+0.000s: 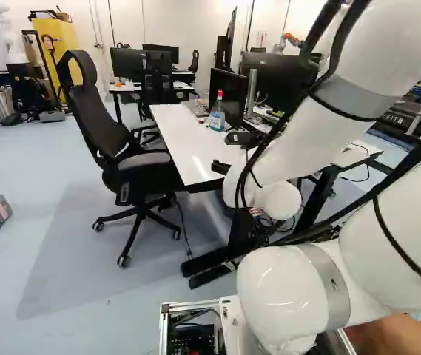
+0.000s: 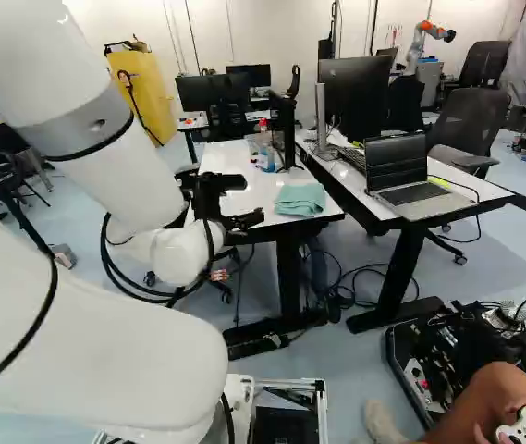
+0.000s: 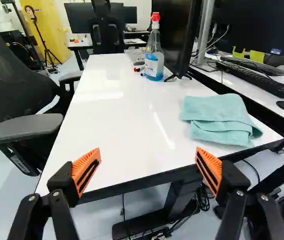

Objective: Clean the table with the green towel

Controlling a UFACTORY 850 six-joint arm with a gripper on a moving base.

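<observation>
— Beyond the open end of the black two-fingered gripper point(image 2: 252, 198), what's that folded pale green cloth towel point(image 3: 219, 120) doing, is it being held or just lying around?

— Just lying around, honestly. It's on the glossy white rectangular table point(image 3: 112, 110), at the near end, close to the corner on the side of the white desk with the laptop point(image 2: 429, 205). Folded over in layers, kinda rumpled at one end.

— ok so how's the gripper looking?

— Wide open lol. The fingers stand well apart, nothing touching the ridged orange pads point(image 3: 86, 172), and nothing in its grip. From the wrist view, the towel is out ahead of the finger nearer that desk, rather than straight ahead of the gap. Between the fingers you mostly see tabletop and its dark near edge.

— Anything else on the table?

— Yep, farther along there's a clear plastic spray bottle with blue liquid and a red top point(image 3: 154, 60), right beside a black flat-screen monitor point(image 3: 176, 32). A few small markers point(image 3: 138, 69) lie near the bottle too. Along the long side away from the desk sits a black mesh office chair point(image 1: 95, 122). And the desk has an open grey laptop point(image 2: 415, 192) plus a black keyboard point(image 3: 254, 75).
</observation>
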